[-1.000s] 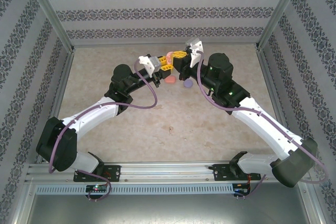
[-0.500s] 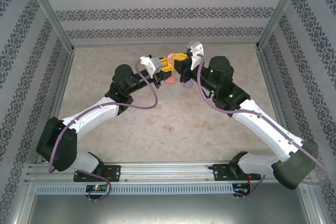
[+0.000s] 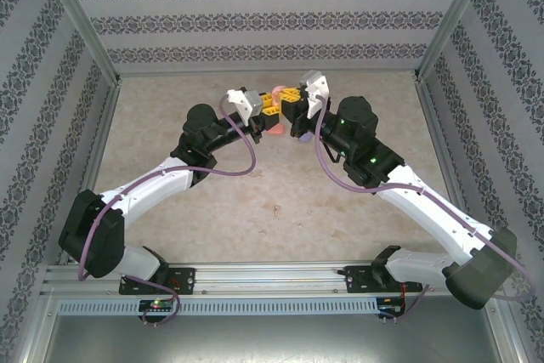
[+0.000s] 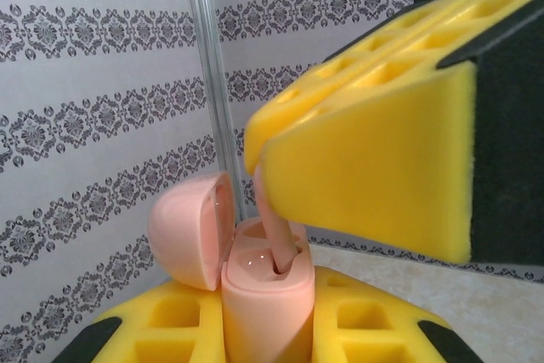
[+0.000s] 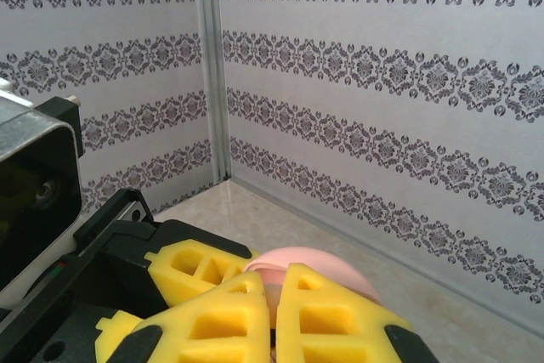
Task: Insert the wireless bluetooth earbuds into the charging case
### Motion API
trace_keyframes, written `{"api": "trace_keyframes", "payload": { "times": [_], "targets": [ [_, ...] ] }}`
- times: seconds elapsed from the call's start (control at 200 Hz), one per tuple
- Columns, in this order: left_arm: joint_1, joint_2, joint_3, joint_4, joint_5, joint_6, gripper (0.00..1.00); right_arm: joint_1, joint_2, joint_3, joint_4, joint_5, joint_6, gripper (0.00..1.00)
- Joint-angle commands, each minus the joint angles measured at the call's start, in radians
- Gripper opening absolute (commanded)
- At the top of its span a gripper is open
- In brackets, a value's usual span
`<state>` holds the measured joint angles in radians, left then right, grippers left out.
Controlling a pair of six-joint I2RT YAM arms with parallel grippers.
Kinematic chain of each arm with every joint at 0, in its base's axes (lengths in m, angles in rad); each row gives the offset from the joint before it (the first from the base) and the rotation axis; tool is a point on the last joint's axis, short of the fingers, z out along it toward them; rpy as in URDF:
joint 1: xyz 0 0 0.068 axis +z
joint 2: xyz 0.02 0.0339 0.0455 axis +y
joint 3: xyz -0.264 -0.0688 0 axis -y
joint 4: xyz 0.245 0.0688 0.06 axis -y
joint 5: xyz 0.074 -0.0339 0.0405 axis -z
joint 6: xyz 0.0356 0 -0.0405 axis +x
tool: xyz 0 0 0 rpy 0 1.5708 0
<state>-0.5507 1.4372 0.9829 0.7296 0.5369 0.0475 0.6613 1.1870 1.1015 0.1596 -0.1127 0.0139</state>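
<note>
Pink earbud (image 4: pixel 279 248) in right end effector (image 5: pixel 276 295) touches left end effector's (image 4: pixel 268 337) upright case (image 4: pixel 255 282).

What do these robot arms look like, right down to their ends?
The left arm and right arm are white tubes between chunky black joints, each trailed by a looping purple cable. The left end effector and right end effector have yellow fingers with cut-out pockets on black backing. Small green lights glow on the right arm.
</note>
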Motion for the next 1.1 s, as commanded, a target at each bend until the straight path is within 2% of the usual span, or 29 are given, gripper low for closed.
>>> {"api": "trace_keyframes", "payload": {
  "times": [0.0,0.31,0.5,0.605,0.769,1.024,1.094],
  "targets": [
    [0.000,-0.039,0.068,0.093,-0.096,-0.036,0.00,0.028,0.000,-0.041,-0.087,-0.017,-0.029,0.06],
    [0.000,-0.026,0.082,0.077,-0.104,-0.050,0.00,0.045,-0.004,-0.045,-0.086,0.028,-0.033,0.10],
    [0.000,-0.018,0.080,0.077,-0.101,-0.062,0.00,0.043,-0.007,-0.027,-0.086,0.045,-0.015,0.29],
    [0.000,-0.016,0.083,0.074,-0.102,-0.066,0.00,0.043,-0.009,-0.020,-0.087,0.048,-0.007,0.33],
    [0.000,-0.015,0.079,0.073,-0.104,-0.064,0.00,0.042,-0.015,-0.021,-0.093,0.045,0.007,0.47],
    [0.000,-0.014,0.077,0.068,-0.109,-0.057,0.00,0.022,-0.034,-0.027,-0.100,-0.018,0.049,0.69],
    [0.000,-0.016,0.076,0.065,-0.113,-0.052,0.00,0.014,-0.042,-0.029,-0.109,-0.043,0.060,0.71]
  ]
}}
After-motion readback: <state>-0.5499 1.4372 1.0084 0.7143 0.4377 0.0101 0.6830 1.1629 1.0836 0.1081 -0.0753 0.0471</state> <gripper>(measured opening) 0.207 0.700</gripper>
